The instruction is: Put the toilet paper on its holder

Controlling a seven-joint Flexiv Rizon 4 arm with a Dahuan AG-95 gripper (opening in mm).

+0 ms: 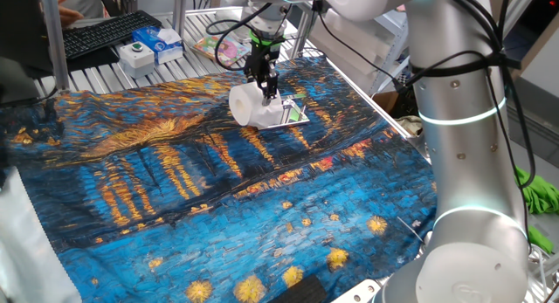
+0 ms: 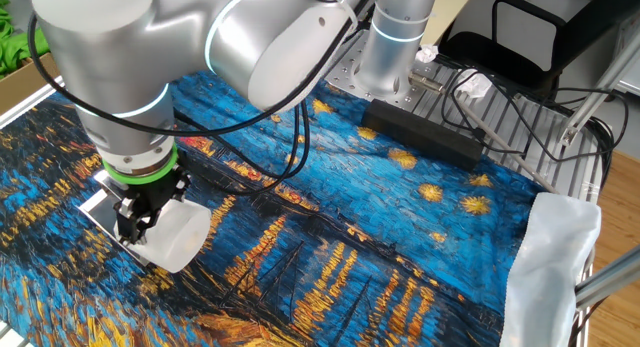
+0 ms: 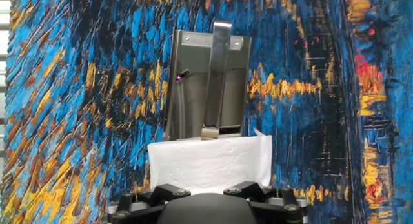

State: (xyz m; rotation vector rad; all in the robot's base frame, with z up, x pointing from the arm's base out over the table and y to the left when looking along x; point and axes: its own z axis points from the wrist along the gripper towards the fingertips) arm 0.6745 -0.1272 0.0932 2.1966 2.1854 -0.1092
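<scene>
Fingers (image 1: 262, 83) clamp the toilet paper (image 1: 251, 106) — roll hung over the holder (image 3: 208, 88), judged ready for threading.

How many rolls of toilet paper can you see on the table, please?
1. The toilet paper is a single white roll, lying on its side between the tool's fingers, against the chrome holder on the painted cloth. Others outside the frames cannot be excluded.

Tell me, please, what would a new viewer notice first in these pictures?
First, the vivid blue and orange painted cloth covering the table. Near its far edge, the end effector points down at the white toilet paper, which lies over the shiny chrome holder.
</scene>
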